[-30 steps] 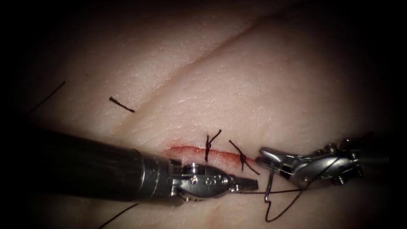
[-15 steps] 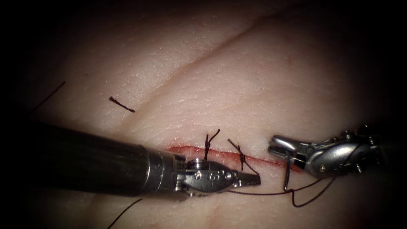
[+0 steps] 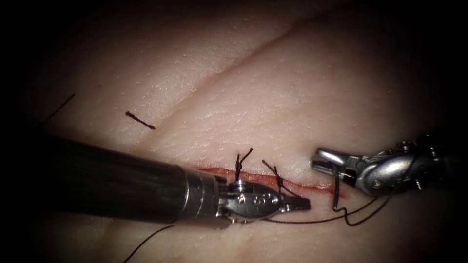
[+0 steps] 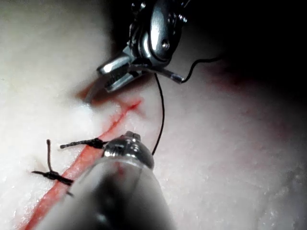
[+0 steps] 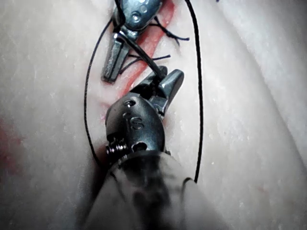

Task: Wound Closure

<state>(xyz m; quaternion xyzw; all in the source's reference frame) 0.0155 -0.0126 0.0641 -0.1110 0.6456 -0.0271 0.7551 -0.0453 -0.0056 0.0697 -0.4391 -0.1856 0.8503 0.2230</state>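
Clearly the right tool [image 3: 322, 160] clamps the needle [image 3: 336, 190] near its thread end, probably so its tip hangs over the cut [image 3: 263, 178]. Left tool [image 3: 301, 204], jaws together, holds nothing, likely keeping clear.

A short cut piece of thread [image 3: 140, 120] lies loose on the tissue [image 3: 273, 97] up to my left, well apart from the cut [image 3: 219, 171] and above it. Farther left, a thin dark strand [image 3: 58, 108] slants away into the shadow. A long shallow crease [image 3: 229, 68] runs slantwise across the skin from the upper right down toward that loose piece. Two finished stitches cross the cut side by side, the left knot [image 3: 239, 168] and the right knot [image 3: 277, 176], each with short tails sticking up.
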